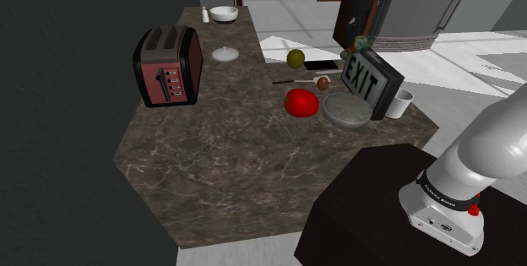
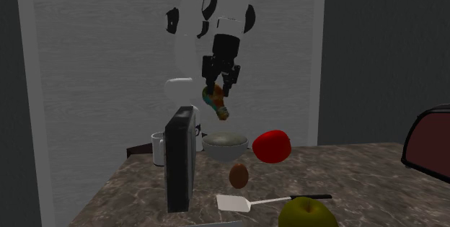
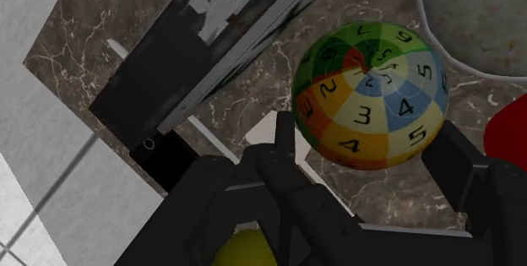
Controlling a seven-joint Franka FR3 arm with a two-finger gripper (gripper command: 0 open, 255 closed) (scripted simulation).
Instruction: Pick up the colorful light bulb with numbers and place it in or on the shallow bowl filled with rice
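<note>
Arm reaching out high, bulb pinched in the air

The gripper [image 2: 221, 83] points down over the marble counter [image 1: 253, 163], its fingers clasping the multicoloured numbered light bulb [image 3: 370, 95]. The bulb hangs tilted, well above the counter, between the exit sign [image 1: 365, 77] and the rice bowl [image 2: 225, 143].

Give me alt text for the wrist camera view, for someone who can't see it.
The black gripper clasps a colourful numbered light bulb between its fingers, above a brown marbled counter. A black exit sign is beside it, and the rim of a grey bowl shows just beyond the bulb.
</note>
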